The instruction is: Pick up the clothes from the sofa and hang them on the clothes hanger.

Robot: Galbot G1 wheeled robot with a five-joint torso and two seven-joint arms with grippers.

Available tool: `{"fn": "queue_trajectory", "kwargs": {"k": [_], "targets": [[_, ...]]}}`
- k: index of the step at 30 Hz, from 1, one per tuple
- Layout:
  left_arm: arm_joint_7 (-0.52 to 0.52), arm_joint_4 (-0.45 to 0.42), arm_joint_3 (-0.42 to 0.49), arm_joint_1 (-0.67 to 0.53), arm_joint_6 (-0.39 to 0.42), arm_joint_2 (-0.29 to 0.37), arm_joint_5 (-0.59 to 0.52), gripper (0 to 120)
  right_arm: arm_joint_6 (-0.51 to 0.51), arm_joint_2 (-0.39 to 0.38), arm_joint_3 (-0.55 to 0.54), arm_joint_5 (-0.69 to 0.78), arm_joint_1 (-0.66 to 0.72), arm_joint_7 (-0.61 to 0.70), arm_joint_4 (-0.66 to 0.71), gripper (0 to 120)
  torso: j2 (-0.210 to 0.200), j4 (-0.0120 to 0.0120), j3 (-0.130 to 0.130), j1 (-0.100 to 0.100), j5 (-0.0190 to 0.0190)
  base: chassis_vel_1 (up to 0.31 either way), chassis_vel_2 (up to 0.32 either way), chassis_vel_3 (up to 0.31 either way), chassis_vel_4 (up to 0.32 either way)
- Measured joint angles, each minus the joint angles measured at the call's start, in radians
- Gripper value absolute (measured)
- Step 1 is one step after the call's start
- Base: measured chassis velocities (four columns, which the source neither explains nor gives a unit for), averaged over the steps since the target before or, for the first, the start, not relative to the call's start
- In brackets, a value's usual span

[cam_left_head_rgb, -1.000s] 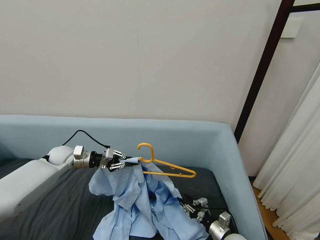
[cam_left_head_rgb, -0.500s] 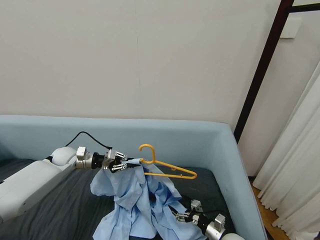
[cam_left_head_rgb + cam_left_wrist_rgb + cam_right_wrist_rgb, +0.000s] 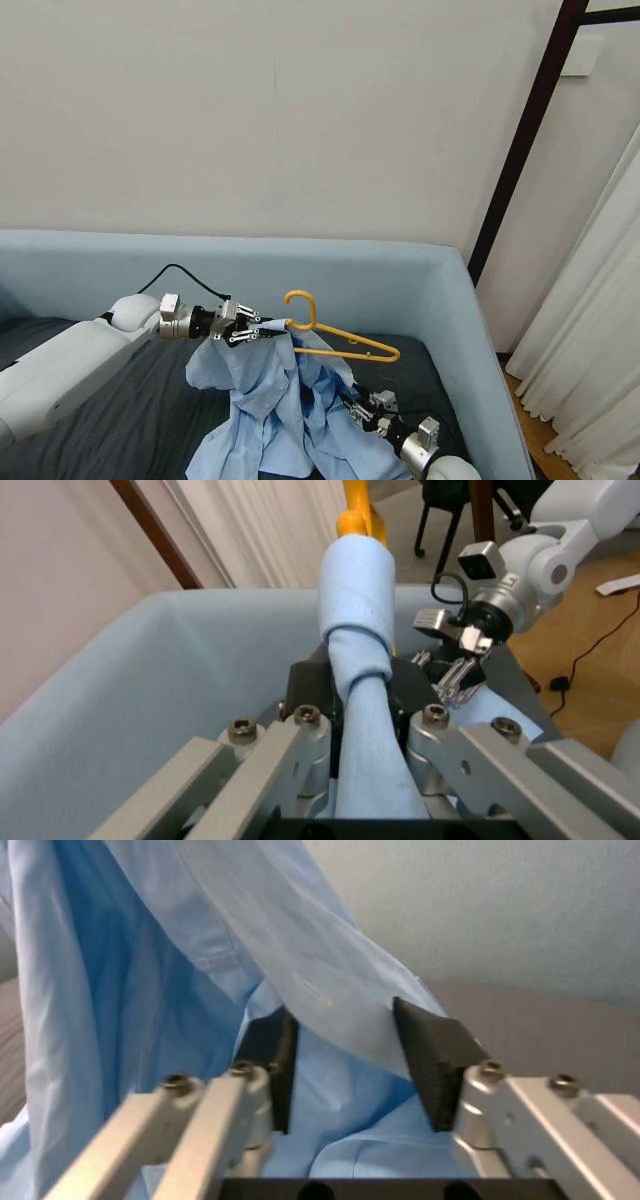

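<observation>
My left tool point(image 3: 250, 328) is clamped hard on a rolled fold of the light blue shirt point(image 3: 265, 395), just where the cloth wraps the neck of the yellow hanger point(image 3: 345, 342). The hanger is held up over the sofa seat point(image 3: 120, 400), with its hook pointing up. Its right shoulder juts out bare to the right, tilting slightly down. The shirt drapes from the hanger's neck down to the dark seat and heaps there.

My right tool point(image 3: 352, 405) sits low and near, just right of the hanging folds, with its pads partly closed. From the right wrist, a hanging fold lies in the gap between the pads. I cannot tell whether either pad touches it.

For room, there is open air above the hook against the bare wall point(image 3: 300, 120). The sofa's pale blue back point(image 3: 400, 275) runs just behind the hanger on the far side. The sofa's right arm point(image 3: 490, 380) walls in the right side, with a strip of bare seat between it and my right tool. My left arm reaches in from the left over open seat.

The hanger's left shoulder is buried under cloth, so I cannot make out how it lies. The shirt's lowest folds and most of my right arm are cut off at the near edge of the head view.
</observation>
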Motion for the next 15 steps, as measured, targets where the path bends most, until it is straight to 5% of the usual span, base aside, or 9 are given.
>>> {"fn": "queue_trajectory", "kwargs": {"k": [8,15], "targets": [[0.005,-0.021,-0.009,0.018,-0.001,0.022,0.000,8,-0.001,-0.004,-0.003,0.011,-0.008,0.010,0.014,3,0.000,0.0000,0.000,0.000,-0.0001,0.000,0.000,0.000,0.000],[0.027,-0.026,-0.023,0.035,-0.028,0.038,0.015,8,-0.025,-0.025,-0.001,0.055,-0.015,0.015,0.045,0,0.000,-0.0001,0.000,0.000,-0.0001,0.000,0.000,0.000,0.000]]}}
